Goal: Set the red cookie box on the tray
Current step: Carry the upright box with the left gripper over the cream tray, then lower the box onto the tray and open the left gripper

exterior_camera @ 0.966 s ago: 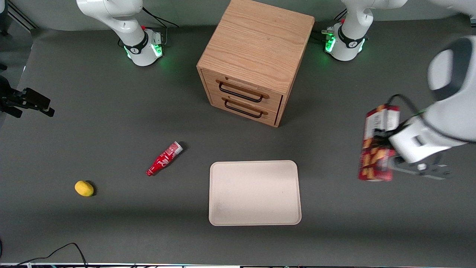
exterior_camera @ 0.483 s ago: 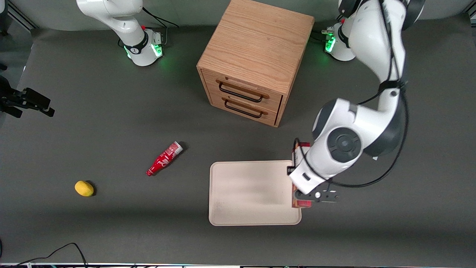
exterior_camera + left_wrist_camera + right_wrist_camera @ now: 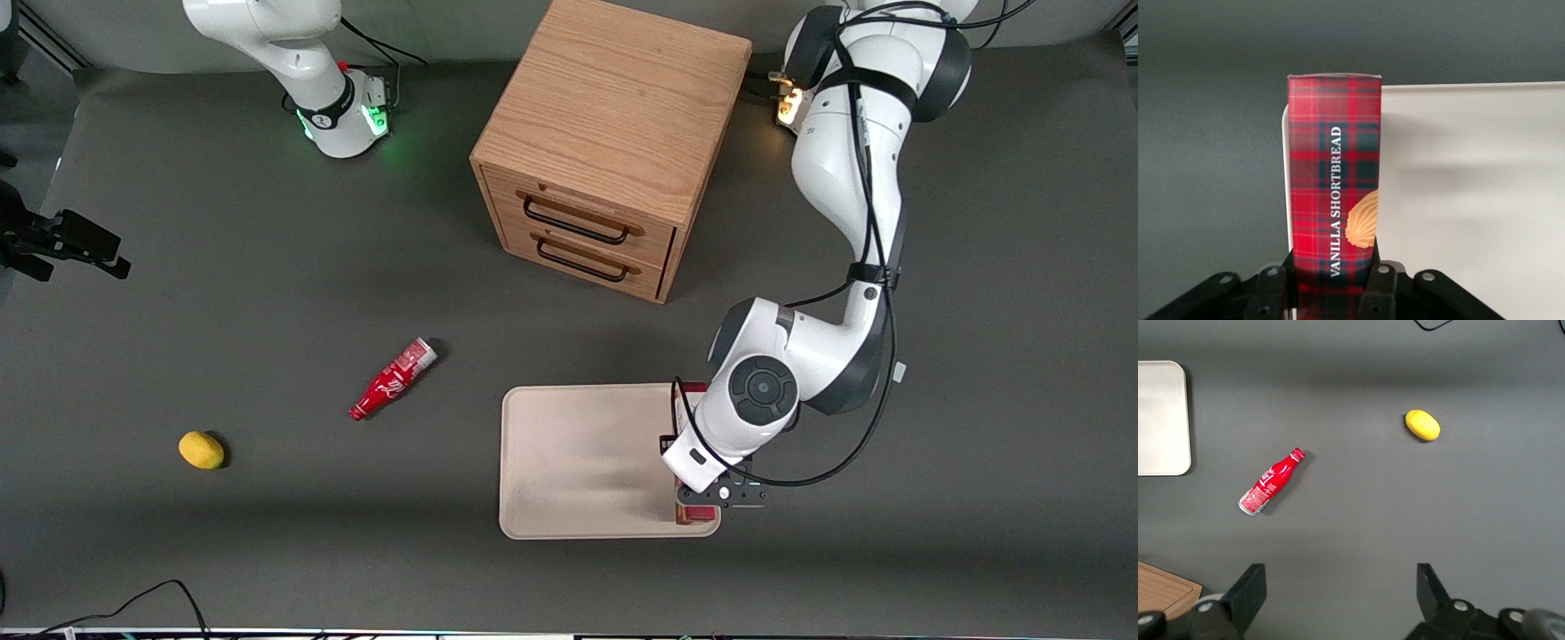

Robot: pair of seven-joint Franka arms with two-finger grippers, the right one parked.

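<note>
The red cookie box [image 3: 1331, 167], red tartan with a tan cookie picture, is held in my left gripper [image 3: 1331, 293], which is shut on its sides. In the front view the wrist hides most of the box; a red end [image 3: 698, 515] shows under the gripper [image 3: 711, 494]. The box lies lengthwise over the cream-beige tray [image 3: 578, 462], along the tray's rim toward the working arm's end. I cannot tell whether it touches the tray. The tray [image 3: 1471, 187] also shows beside the box in the left wrist view.
A wooden two-drawer cabinet [image 3: 613, 142] stands farther from the front camera than the tray. A small red bottle [image 3: 393, 380] and a yellow lemon [image 3: 201, 450] lie toward the parked arm's end. A black cable [image 3: 133, 604] runs near the table's front edge.
My left gripper has carried the box in from the working arm's end of the table to over the tray's rim, and has come lower and nearer the front camera.
</note>
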